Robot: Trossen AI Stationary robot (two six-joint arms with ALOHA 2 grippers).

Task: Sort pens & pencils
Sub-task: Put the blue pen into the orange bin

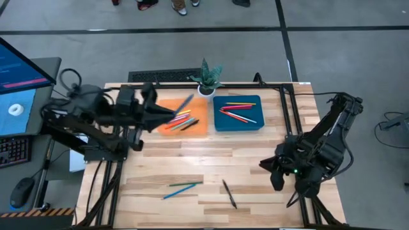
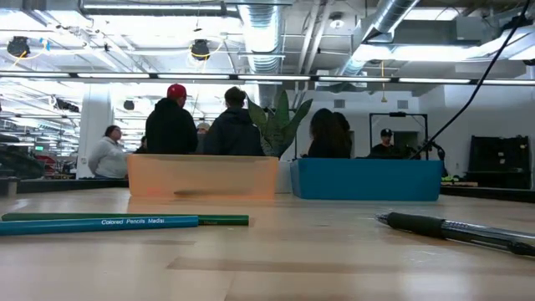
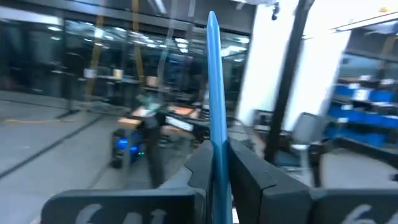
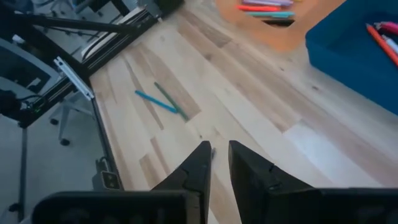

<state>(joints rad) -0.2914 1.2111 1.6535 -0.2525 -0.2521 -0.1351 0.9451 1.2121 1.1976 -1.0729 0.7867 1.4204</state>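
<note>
Near edge of the worktop (image 1: 211, 153): you have three loose sticks here, a blue pencil (image 1: 174, 191) and a green pencil (image 1: 186, 184) lying in a narrow V, and a black pen (image 1: 229, 193) well apart from them.
Low view only: you can read print along the blue pencil's barrel and see the green one just behind it; the black pen shows a dark grip and a silvery barrel.
Right hand (image 1: 276, 171): it hangs over the worktop's right side, near the front; its fingers stand a narrow gap apart with nothing between them, which only its own wrist view shows you.
Left hand (image 1: 167, 114): raised over the orange tray, clamped on a blue stick (image 1: 186, 102) that slants out past the fingertips.
Left wrist view only: you see that stick as a plain blue shaft with a tapered tip, pinched between the two dark fingers (image 3: 249, 171).
Orange tray (image 1: 199, 130): a heap of mixed colours, red, yellow, pink, black; you cannot count them.
Blue tray (image 1: 238, 124): about five sticks, mostly red and orange, one pale.
Far edge: one small potted plant (image 1: 207, 78) between the two trays.
Beyond the worktop: the low view shows you several people standing.
</note>
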